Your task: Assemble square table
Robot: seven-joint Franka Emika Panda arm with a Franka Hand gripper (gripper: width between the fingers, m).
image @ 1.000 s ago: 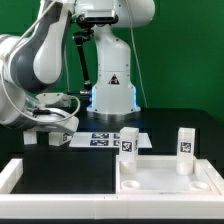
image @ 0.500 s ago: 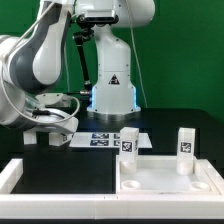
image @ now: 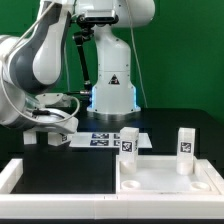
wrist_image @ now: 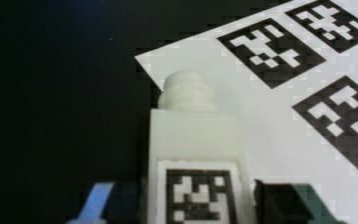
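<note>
Panda's gripper (image: 50, 137) hangs low over the black table (image: 170, 118) at the exterior view's left, just beside the marker board (image: 104, 139); its opening cannot be told from there. At that view's right the tabletop slab (image: 165, 182) lies flat, with a first upright leg (image: 127, 143) and a second upright leg (image: 185, 142) standing at its far edge.

On the wrist view the gripper (wrist_image: 185, 203) straddles a third leg (wrist_image: 202, 140), tag up, its ridged end over the marker board (wrist_image: 309, 95). One of the fingers (wrist_image: 99, 200) shows a dark gap beside the leg, and whether the leg is gripped cannot be told.
</note>
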